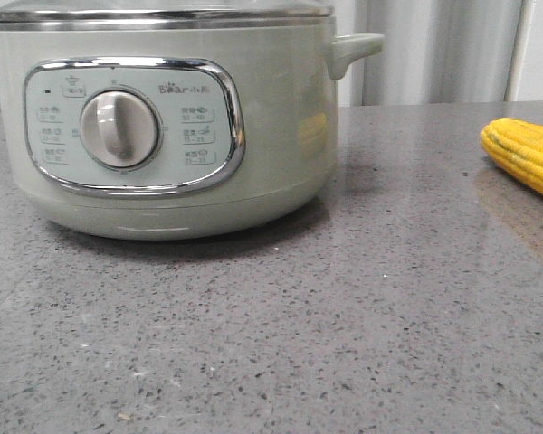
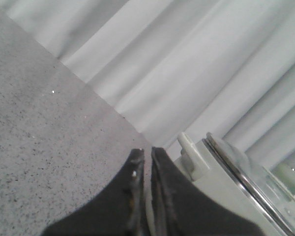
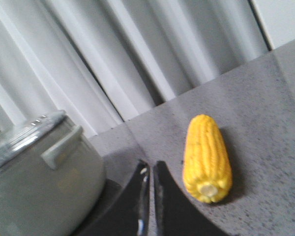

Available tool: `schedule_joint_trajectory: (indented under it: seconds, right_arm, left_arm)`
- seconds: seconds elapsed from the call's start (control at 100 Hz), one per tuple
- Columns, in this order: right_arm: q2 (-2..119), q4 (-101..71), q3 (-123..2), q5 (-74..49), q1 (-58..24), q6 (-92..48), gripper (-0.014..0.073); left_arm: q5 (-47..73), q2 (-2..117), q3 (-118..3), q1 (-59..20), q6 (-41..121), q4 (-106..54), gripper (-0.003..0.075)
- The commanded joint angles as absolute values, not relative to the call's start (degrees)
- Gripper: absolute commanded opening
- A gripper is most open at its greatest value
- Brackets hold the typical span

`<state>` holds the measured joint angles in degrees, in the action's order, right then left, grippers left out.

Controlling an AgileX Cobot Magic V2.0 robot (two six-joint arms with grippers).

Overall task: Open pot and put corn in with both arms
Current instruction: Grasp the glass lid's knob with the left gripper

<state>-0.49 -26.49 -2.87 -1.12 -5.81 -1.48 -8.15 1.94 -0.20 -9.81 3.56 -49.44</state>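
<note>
the pot (image 1: 163,127) stands on the left of the grey speckled counter (image 1: 344,316), its glass lid (image 1: 163,11) on and its dial (image 1: 119,128) facing forward. the corn (image 1: 528,155) lies on the counter well to the pot's right, apart from it. the left gripper (image 2: 146,155) hangs beside the pot's side handle (image 2: 186,145), fingers (image 2: 133,169) nearly together with nothing between them. the right gripper (image 3: 150,168) is still back from the corn and the pot, fingers (image 3: 140,182) likewise nearly together and empty.
</note>
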Motion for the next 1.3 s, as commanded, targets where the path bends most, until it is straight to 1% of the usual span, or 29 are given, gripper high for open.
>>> schedule_joint_trajectory:
  seconds: [0.0, 0.06, 0.12, 0.24, 0.33, 0.37, 0.43, 0.5, 0.52, 0.53, 0.55, 0.58, 0.61, 0.67, 0.75, 0.79, 0.87, 0.97, 1.05, 1.16, 1.29]
  right_arm:
    - [-0.7, -26.5, -8.4, -1.7, -5.5, -1.6, -0.0074]
    - [0.6, -24.2, -11.4, -5.6, -5.5, -1.7, -0.0074]
    - [3.0, -19.8, -14.9, -10.7, -5.5, -2.1, -0.0074]
    - [9.7, -9.6, -23.4, -21.8, -5.5, -2.1, -0.0071]
    - [15.0, -5.1, -28.1, -26.1, -5.5, -2.1, -0.0023]
    - [17.1, -4.4, -29.8, -26.4, -5.5, -2.1, 0.0015]
    - [19.5, -4.3, -31.6, -26.2, -5.5, -2.1, 0.0087]
    - [21.8, -4.3, -32.7, -25.6, -5.5, -2.1, 0.0195]
    - [22.3, -4.4, -32.9, -25.5, -5.5, -2.1, 0.0230]
    - [22.5, -4.4, -32.9, -25.5, -5.5, -2.1, 0.0254]
    - [22.9, -4.4, -33.0, -25.4, -5.5, -2.1, 0.0278]
    - [23.6, -4.4, -33.0, -25.0, -5.5, -2.1, 0.0333]
    - [23.9, -4.6, -33.0, -24.7, -5.5, -2.1, 0.0374]
    - [24.5, -4.6, -33.0, -24.1, -5.5, -2.1, 0.0447]
    - [25.0, -4.6, -33.0, -23.5, -5.5, -2.1, 0.0495]
    - [25.0, -4.6, -33.0, -23.2, -5.5, -2.1, 0.0501]
    - [25.0, -4.6, -33.0, -23.0, -5.5, -2.1, 0.0500]
    - [25.0, -4.6, -33.0, -23.0, -5.5, -2.1, 0.0500]
    - [25.0, -4.6, -33.0, -23.0, -5.5, -2.1, 0.0500]
    - [25.0, -4.6, -33.0, -23.0, -5.5, -2.1, 0.0500]
    - [25.0, -4.6, -33.0, -23.0, -5.5, -2.1, 0.0500]
  left_arm:
    - [-12.3, 2.6, -4.0, -10.0, 5.7, -46.5, -0.0020]
    - [-10.0, 3.1, -7.3, -10.0, 6.8, -39.9, -0.0020]
    - [-4.6, 4.5, -11.2, -10.0, 7.9, -33.2, -0.0020]
    - [6.2, 12.2, -19.9, -10.0, 8.3, -22.0, -0.0020]
    - [8.4, 18.2, -25.1, -10.0, 9.5, -19.1, -0.0004]
    - [8.4, 20.9, -27.2, -10.0, 10.7, -19.0, 0.0041]
    - [8.4, 24.5, -29.7, -10.0, 13.1, -19.0, 0.0153]
    - [8.9, 28.0, -32.3, -10.0, 15.8, -19.0, 0.0357]
    - [9.1, 28.9, -32.7, -10.0, 16.0, -19.0, 0.0389]
    - [9.2, 29.2, -32.9, -10.0, 16.2, -19.0, 0.0418]
    - [9.4, 30.1, -33.8, -10.0, 16.5, -19.0, 0.0453]
    - [9.9, 31.1, -34.5, -10.2, 16.8, -19.0, 0.0483]
    - [9.8, 32.1, -35.6, -10.7, 17.1, -19.0, 0.0490]
    - [9.8, 34.5, -37.6, -12.5, 19.7, -19.0, 0.0465]
    - [9.1, 37.8, -40.0, -16.0, 23.0, -19.0, 0.0424]
    - [8.0, 39.9, -40.9, -18.4, 23.2, -19.0, 0.0416]
    - [5.6, 44.1, -42.9, -22.9, 23.2, -19.0, 0.0430]
    - [0.9, 50.3, -45.2, -28.9, 23.2, -19.0, 0.0484]
    - [-5.8, 55.0, -46.4, -32.8, 23.2, -19.0, 0.0526]
    - [-12.3, 61.5, -48.6, -35.3, 23.0, -19.2, 0.0540]
    - [-12.6, 67.9, -53.0, -36.1, 22.2, -19.6, 0.0540]
